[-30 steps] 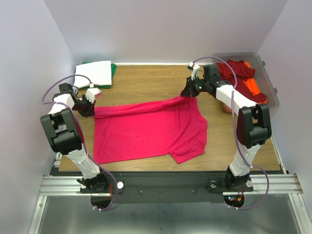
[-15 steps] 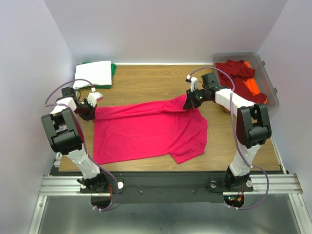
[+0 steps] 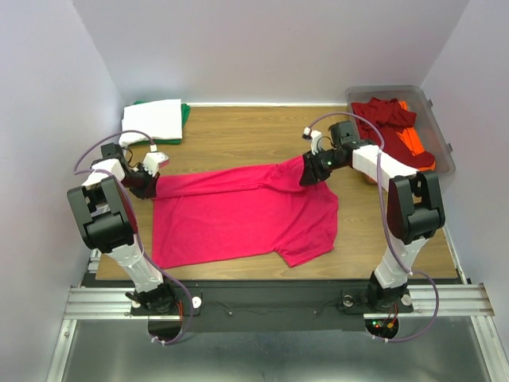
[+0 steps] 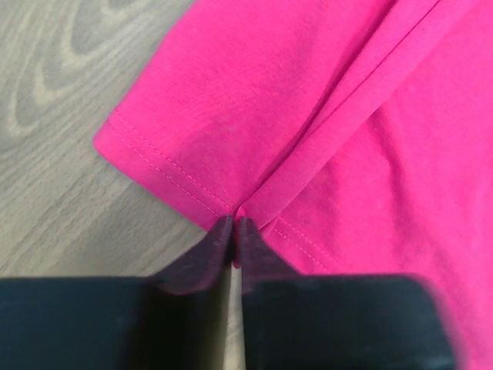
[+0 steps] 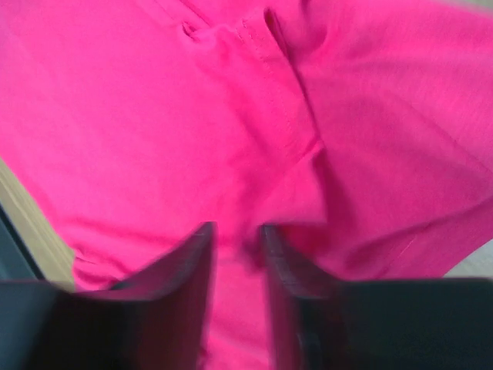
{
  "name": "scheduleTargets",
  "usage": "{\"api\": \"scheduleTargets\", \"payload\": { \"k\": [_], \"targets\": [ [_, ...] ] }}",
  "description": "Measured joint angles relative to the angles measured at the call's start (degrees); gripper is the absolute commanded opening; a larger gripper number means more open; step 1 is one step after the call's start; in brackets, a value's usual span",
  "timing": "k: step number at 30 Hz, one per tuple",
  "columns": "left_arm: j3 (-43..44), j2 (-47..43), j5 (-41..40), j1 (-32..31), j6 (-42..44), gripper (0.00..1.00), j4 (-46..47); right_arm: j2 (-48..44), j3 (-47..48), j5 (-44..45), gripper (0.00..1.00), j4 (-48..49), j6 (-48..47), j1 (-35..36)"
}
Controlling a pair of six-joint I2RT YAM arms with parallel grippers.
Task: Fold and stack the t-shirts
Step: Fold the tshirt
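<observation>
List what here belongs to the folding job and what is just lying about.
Job: pink tee, gripped by left tool; white tee; green tee; dark red tee; orange tee.
Lying about: bin; table.

— Right wrist view: the pink t-shirt (image 5: 254, 116) fills most of the blurred frame, cut off on every side.
— And the right gripper (image 5: 235, 231)?
— Soft focus; its grip cannot be judged. Overhead, upper left, the green t-shirt (image 3: 185, 115) lies mostly hidden under the white t-shirt (image 3: 155, 119).
</observation>
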Motion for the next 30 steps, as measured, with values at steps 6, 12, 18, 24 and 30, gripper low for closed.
{"api": "scheduleTargets", "payload": {
  "k": [6,12,18,24,30],
  "targets": [
    [1.0,-0.1,0.0,0.0,2.6,0.42,-4.8,1.3,-0.3,4.5,0.52,-5.6,-2.8,0.0],
    [9.1,-3.5,4.2,-0.9,3.1,0.43,-12.0,1.6,6.2,6.9,0.52,-11.9,-4.5,0.0],
    [16.5,-4.9,9.8,-14.2,-8.5,0.43,-7.7,3.4,13.1,6.4,0.53,-12.0,-3.8,-0.1],
    [18.0,0.7,14.3,-31.2,-26.7,0.46,5.6,7.6,12.8,6.0,0.56,-12.6,-2.5,-0.9],
    [23.4,12.5,14.3,-40.2,-40.6,0.46,14.5,8.7,10.5,5.4,0.58,-12.8,-1.3,-1.3]
  ]
}}
